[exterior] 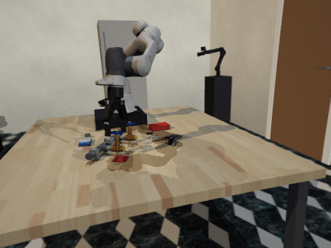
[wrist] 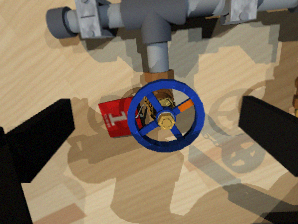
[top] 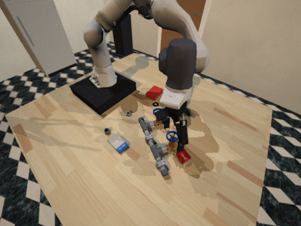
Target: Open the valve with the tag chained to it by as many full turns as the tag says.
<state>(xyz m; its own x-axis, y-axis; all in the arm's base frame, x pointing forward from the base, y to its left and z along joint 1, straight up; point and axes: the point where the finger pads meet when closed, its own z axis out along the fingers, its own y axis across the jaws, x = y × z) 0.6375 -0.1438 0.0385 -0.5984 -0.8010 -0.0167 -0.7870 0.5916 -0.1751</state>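
Note:
A grey pipe point(top: 153, 143) lies on the wooden table with two blue-handwheel valves branching off it. The nearer valve's handwheel point(top: 172, 136) has a red tag point(top: 183, 156) marked "1" chained to it. The farther valve point(top: 156, 109) is partly hidden behind my gripper. My gripper point(top: 175, 128) hangs straight above the tagged handwheel, open, one finger on each side and not touching it. In the wrist view the handwheel point(wrist: 166, 116) with one orange spoke sits centred between my fingers, the tag point(wrist: 114, 118) just left of it and the pipe point(wrist: 155, 15) along the top. In the exterior view the gripper point(exterior: 115, 125) stands over the valve point(exterior: 117, 142).
A red block point(top: 154, 92) and a small black ring point(top: 156, 104) lie behind the pipe. A grey and blue card point(top: 118, 143), a nut point(top: 128, 112) and a small dark cap point(top: 107, 130) lie to its left. The arm's black base point(top: 103, 89) stands at the back left.

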